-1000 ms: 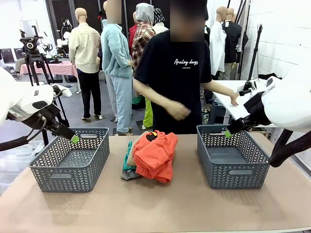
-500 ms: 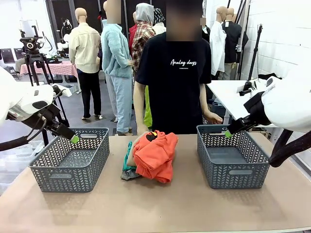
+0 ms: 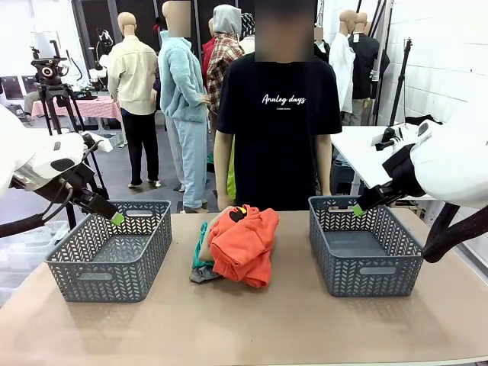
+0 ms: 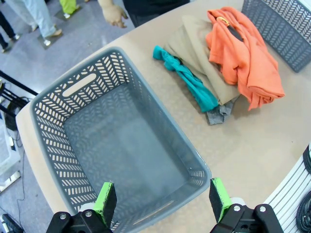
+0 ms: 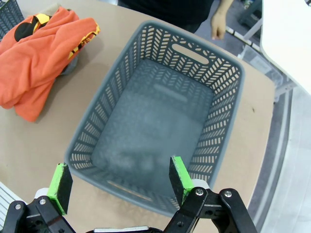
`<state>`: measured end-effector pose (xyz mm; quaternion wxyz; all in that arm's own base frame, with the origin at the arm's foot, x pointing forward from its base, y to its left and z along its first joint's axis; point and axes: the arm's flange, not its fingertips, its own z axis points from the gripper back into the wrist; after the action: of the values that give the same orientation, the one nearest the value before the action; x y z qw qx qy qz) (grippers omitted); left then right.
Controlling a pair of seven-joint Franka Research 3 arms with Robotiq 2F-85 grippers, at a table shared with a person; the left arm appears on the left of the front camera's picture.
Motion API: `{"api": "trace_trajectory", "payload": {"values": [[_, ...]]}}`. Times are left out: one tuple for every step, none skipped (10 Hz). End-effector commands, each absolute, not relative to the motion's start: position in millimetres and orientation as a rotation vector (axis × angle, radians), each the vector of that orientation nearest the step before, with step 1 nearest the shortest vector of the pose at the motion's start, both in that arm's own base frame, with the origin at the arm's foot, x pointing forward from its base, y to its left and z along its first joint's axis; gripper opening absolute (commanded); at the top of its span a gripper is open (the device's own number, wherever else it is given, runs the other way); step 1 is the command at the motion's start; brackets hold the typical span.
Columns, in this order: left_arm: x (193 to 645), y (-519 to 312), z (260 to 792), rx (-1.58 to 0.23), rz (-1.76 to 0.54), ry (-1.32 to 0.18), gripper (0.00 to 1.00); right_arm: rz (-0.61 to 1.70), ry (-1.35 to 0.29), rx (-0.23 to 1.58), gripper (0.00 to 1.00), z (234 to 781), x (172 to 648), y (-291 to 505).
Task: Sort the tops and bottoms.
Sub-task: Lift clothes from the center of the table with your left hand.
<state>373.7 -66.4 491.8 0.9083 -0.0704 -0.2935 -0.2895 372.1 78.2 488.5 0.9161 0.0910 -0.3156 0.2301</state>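
Sorting not begun: the orange-red garment (image 3: 242, 245) tops the heap mid-bench, teal garment (image 4: 194, 87) and tan garment (image 4: 199, 53) beneath, perhaps a grey garment (image 4: 217, 114) too. The left gripper (image 4: 163, 198) and right gripper (image 5: 120, 182) hang jaws apart over the left basket (image 3: 107, 282) and right basket (image 3: 374, 278); next, one must pinch a single piece

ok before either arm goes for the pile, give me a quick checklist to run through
1. The left jaws open, holding nothing: ok.
2. The right jaws open, holding nothing: ok.
3. The left basket empty: ok.
4. The right basket empty: ok.
5. The person's hands off the table, away from the pile: ok.
6. Which pieces are tops and which bottoms: cannot tell; the orange one, tan one, teal one and grey one lie bunched together.
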Motion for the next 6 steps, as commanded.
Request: {"api": "trace_trajectory", "payload": {"values": [[373.4, -65.9, 492.6, -0.156, -0.603, -0.610, 1.00, 0.469, -0.654, 0.200, 1.00, 488.0, 373.2, 78.0], [373.4, -65.9, 492.6, -0.156, -0.603, -0.610, 1.00, 0.469, -0.654, 0.200, 1.00, 488.0, 373.2, 78.0], [373.4, -65.9, 492.6, -0.156, -0.603, -0.610, 1.00, 0.469, -0.654, 0.200, 1.00, 488.0, 373.2, 78.0], [373.4, -65.9, 492.6, -0.156, -0.603, -0.610, 1.00, 0.469, -0.654, 0.200, 1.00, 488.0, 373.2, 78.0], [373.4, -65.9, 492.6, -0.156, -0.603, -0.610, 1.00, 0.469, -0.654, 0.200, 1.00, 488.0, 373.2, 78.0], [373.4, -65.9, 492.6, -0.156, -0.603, -0.610, 1.00, 0.469, -0.654, 0.200, 1.00, 488.0, 373.2, 78.0]]}}
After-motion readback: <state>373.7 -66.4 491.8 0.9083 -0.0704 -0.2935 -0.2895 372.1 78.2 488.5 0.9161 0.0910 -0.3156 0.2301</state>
